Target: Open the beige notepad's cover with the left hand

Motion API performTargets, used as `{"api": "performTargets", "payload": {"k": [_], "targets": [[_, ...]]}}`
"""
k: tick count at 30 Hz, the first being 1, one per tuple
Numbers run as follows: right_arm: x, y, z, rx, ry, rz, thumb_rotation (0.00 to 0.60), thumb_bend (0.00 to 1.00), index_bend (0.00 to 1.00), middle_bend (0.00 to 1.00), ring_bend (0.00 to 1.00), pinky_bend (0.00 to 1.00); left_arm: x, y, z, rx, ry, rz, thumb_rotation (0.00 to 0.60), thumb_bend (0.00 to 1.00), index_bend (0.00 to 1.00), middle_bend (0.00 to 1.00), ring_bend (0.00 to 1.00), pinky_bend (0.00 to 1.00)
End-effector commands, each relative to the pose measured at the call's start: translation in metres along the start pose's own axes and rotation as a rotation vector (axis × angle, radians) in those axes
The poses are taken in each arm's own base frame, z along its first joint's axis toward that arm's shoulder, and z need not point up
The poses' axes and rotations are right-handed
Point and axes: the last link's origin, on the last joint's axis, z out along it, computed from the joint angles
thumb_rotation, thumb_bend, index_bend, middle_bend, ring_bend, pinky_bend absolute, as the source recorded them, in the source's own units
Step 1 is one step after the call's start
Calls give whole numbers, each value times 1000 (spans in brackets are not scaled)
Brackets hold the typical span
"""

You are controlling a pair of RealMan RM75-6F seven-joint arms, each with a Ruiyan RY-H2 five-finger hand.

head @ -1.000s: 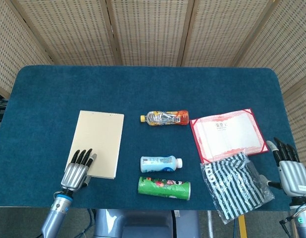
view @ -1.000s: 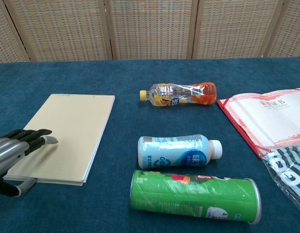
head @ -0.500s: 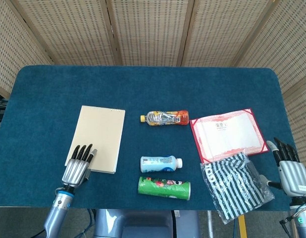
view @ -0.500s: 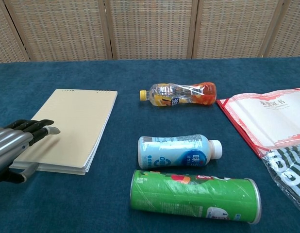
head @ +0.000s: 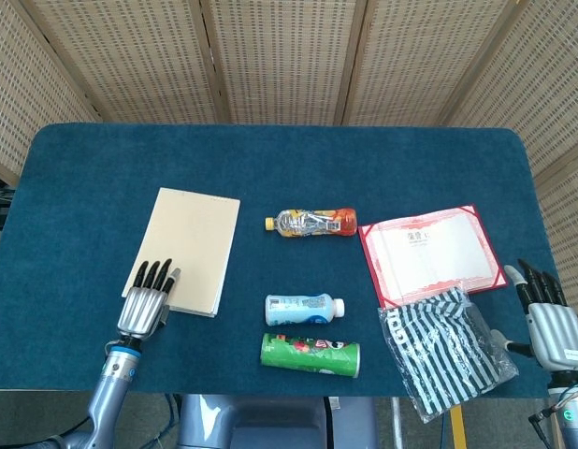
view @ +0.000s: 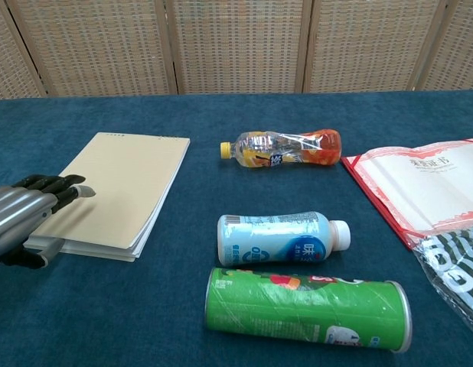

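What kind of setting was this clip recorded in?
Probably an indoor lab or staged demo area: a table covered in blue cloth, woven folding screens as a backdrop, and unrelated props laid out, such as a beige notepad and a green can.

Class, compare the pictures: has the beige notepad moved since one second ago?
Yes. The notepad slid away from the robot and slightly right, nearer the orange bottle.

Head view looks steeply down over the whole table [head: 83,168]; nearer, lower chest view shares its middle.
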Motion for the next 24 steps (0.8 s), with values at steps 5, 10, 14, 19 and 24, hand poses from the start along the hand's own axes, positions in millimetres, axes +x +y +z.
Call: {"api": "performTargets", "payload": {"k": [5, 10, 14, 19, 24], "targets": [[0, 0, 0, -1, 1, 1, 600, 208, 27, 0, 0, 0, 2, 2, 10, 0, 11, 2, 600, 569, 66, 0, 0, 0], [1, 0, 0, 1, 3, 4, 600, 208, 27, 0, 0, 0, 1, 5, 15, -2, 11, 6, 600, 592, 68, 0, 0, 0], [1, 0, 0, 0, 1, 5, 600, 208, 27, 0, 0, 0, -1, 6, 21, 4, 10, 14, 600, 608, 68, 0, 0, 0], [0, 1, 1, -4, 2, 7, 600, 208, 27, 0, 0, 0, 0, 7, 27, 10, 21, 17, 600, 643, 68, 0, 0, 0], [1, 2, 2, -6, 4, 8, 600, 207, 27, 0, 0, 0, 2, 5, 31, 22, 29, 19, 600, 685, 68, 0, 0, 0]]}}
